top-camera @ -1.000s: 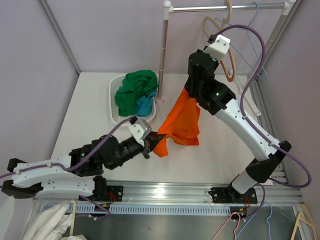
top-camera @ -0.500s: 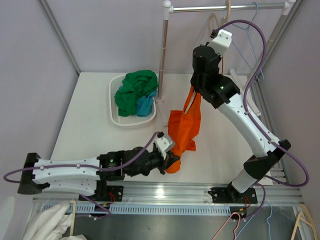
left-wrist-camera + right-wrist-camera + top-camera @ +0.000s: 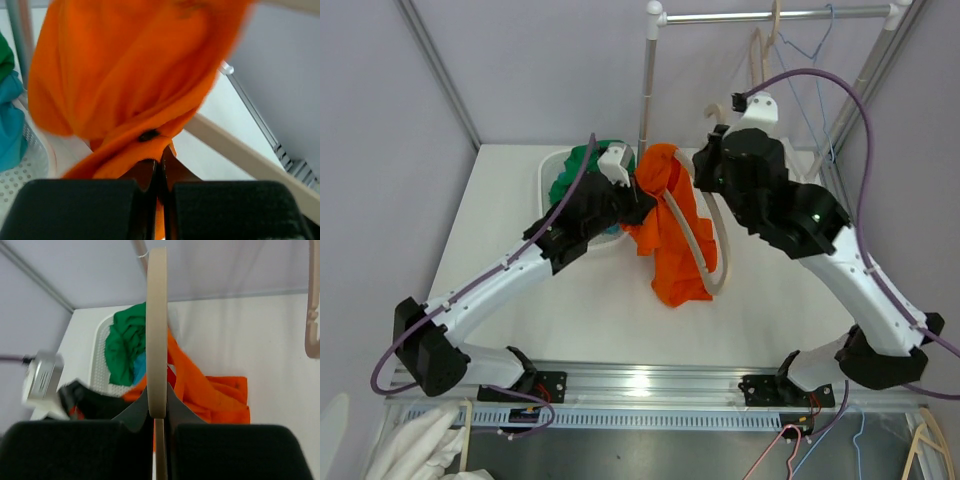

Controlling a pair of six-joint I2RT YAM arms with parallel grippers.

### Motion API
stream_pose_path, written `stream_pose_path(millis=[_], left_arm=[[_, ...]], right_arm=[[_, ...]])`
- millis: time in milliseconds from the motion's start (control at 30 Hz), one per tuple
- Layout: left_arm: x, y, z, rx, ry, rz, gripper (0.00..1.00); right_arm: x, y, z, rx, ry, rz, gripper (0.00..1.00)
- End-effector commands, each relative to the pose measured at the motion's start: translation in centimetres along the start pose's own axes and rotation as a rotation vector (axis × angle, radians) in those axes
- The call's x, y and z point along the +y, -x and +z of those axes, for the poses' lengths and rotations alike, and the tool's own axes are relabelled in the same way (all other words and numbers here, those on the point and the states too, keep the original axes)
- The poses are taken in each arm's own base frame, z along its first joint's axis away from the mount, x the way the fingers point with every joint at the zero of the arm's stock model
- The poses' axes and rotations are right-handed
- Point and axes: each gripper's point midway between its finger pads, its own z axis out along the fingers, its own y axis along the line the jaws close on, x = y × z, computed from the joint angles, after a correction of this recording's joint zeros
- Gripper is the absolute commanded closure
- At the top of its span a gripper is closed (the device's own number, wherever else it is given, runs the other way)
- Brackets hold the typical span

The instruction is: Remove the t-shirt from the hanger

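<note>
- The table [image 3: 500, 200] carries a basket [image 3: 97, 355] of green and teal clothes at the back left. A rail post [image 3: 645, 90] stands just beside it.
- The shirt [image 3: 672, 240] is orange. It hangs bunched above the middle of the table, between the two arms, with its upper end drawn toward the post and basket. None of it looks laid flat on the table.
- The hanger [image 3: 723, 255] is beige and held up off the rail. One long curved arm shows bare along the shirt's right side, so that side looks freed. A second beige strip crosses the cloth, so the shirt is probably still threaded on the other arm. The top view is too crowded there to be sure.
- The right gripper [image 3: 157, 412] is clamped on the hanger, which runs straight up from between its closed fingers.
- The left gripper [image 3: 159, 167] is pinched tight on a fold of orange cloth, with fabric bulging just above the fingertips and the hanger's bar beside it.
- Judgement: the task is past halfway, with both grasps made and one side off.
- What is left is to draw the cloth off the remaining hanger arm until the two are apart, then let the shirt go.
</note>
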Motion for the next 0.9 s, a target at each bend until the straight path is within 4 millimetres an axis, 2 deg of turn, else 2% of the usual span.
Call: stream_pose_path(millis=[0, 67, 133, 167, 200, 267, 333, 367, 400, 467, 500, 533, 567, 600, 633, 667, 700, 733, 800, 833, 867], left_arm=[[0.1, 1.3, 0.9, 0.012, -0.011, -0.077, 0.99], [1.7, 2.4, 1.1, -0.003, 0.028, -0.102, 0.99], [3.2, 2.7, 1.4, -0.001, 0.077, -0.112, 0.99], [3.9, 4.6, 1.2, -0.033, 0.098, -0.115, 0.99], [5.4, 4.5, 1.0, -0.022, 0.162, -0.117, 0.99], [7.0, 7.2, 0.6, -0.069, 0.209, -0.126, 0.99], [6.6, 9.4, -0.1, -0.114, 0.171, -0.116, 0.99], [5.5, 10.9, -0.6, -0.133, 0.129, -0.1, 0.99], [4.2, 13.3, -1.4, -0.175, 0.094, -0.069, 0.99], [3.2, 14.8, -1.7, -0.179, 0.068, -0.049, 0.99], [0.9, 19.3, -3.7, -0.277, 0.022, -0.013, 0.99], [0.9, 20.3, -4.3, -0.284, 0.028, -0.007, 0.99], [-0.1, 23.0, -5.2, -0.337, 0.007, 0.003, 0.99], [-1.8, 26.0, -7.1, -0.397, -0.043, 0.02, 0.99], [-1.7, 26.9, -7.3, -0.41, -0.041, 0.019, 0.99], [-1.7, 29.3, -8.0, -0.454, -0.038, 0.026, 0.99], [-1.7, 30.1, -8.1, -0.466, -0.043, 0.029, 0.99], [-2.6, 33.5, -11.1, -0.572, -0.058, 0.045, 0.99], [-2.0, 34.8, -10.8, -0.608, -0.067, 0.044, 0.99], [-1.4, 34.8, -10.3, -0.61, -0.065, 0.042, 0.99], [-1.0, 35.4, -10.6, -0.64, -0.06, 0.046, 0.99]], right_arm=[[-0.4, 2.6, -5.3, 0.007, 0.121, 0.087, 1.0], [-1.0, 3.1, -7.0, 0.014, 0.155, 0.093, 1.0], [-1.3, 4.2, -8.5, 0.01, 0.179, 0.105, 1.0], [-1.4, 4.3, -8.9, 0.026, 0.197, 0.106, 1.0], [-2.0, 4.6, -9.8, 0.039, 0.197, 0.103, 1.0], [-2.4, 4.7, -10.2, 0.038, 0.192, 0.089, 1.0], [-3.7, 5.0, -9.8, -0.011, 0.14, 0.058, 1.0], [-4.0, 5.3, -9.7, -0.037, 0.132, 0.049, 1.0], [-4.6, 6.0, -10.1, -0.076, 0.129, 0.044, 1.0], [-4.2, 6.4, -9.2, -0.129, 0.144, 0.002, 1.0], [-4.4, 7.0, -9.1, -0.157, 0.146, 0.0, 1.0], [-3.9, 7.8, -8.7, -0.195, 0.162, 0.004, 1.0], [-3.9, 8.2, -8.5, -0.211, 0.165, 0.007, 1.0], [-3.8, 8.5, -7.8, -0.221, 0.154, 0.005, 1.0], [-3.6, 8.8, -7.4, -0.229, 0.16, 0.007, 1.0], [-3.4, 9.5, -7.3, -0.251, 0.166, 0.012, 1.0], [-3.1, 9.8, -6.9, -0.257, 0.171, 0.011, 1.0], [-2.8, 9.7, -6.0, -0.251, 0.174, 0.002, 1.0], [-2.2, 10.4, -5.4, -0.287, 0.198, 0.005, 1.0], [-1.9, 10.6, -5.0, -0.299, 0.207, 0.003, 1.0], [-1.8, 11.0, -4.7, -0.315, 0.226, -0.004, 1.0]])
